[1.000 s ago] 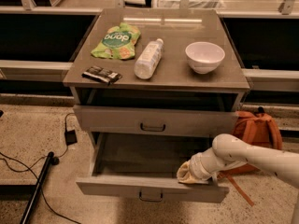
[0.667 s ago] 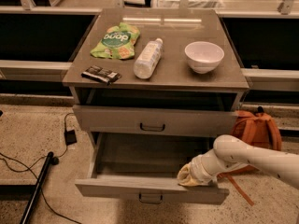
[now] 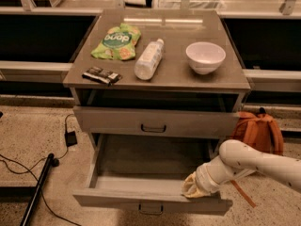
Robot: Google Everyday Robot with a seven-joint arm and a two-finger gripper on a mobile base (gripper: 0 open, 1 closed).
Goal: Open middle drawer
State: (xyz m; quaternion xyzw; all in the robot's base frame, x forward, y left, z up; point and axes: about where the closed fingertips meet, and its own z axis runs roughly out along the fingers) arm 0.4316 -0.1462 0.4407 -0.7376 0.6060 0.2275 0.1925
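The middle drawer (image 3: 141, 188) is a wide, shallow grey metal drawer with a small dark loop handle (image 3: 150, 209) on its front. It stands pulled far out of the cabinet and its inside looks empty. My gripper (image 3: 190, 190) is at the right part of the drawer's front edge, at the end of the white arm (image 3: 254, 164) that reaches in from the right. The taller-fronted top drawer (image 3: 154, 123) sits above it, nearly closed. The lowest drawer is hidden under the open one.
On the cabinet top (image 3: 174, 74) lie a green snack bag (image 3: 116, 41), a white bottle (image 3: 148, 59), a white bowl (image 3: 205, 57) and a dark bar (image 3: 101, 75). An orange backpack (image 3: 257, 131) stands at the right. Cables and a black pole (image 3: 37, 187) lie on the floor at the left.
The middle drawer has slid a little further out toward the camera, and my gripper has moved with its front edge.
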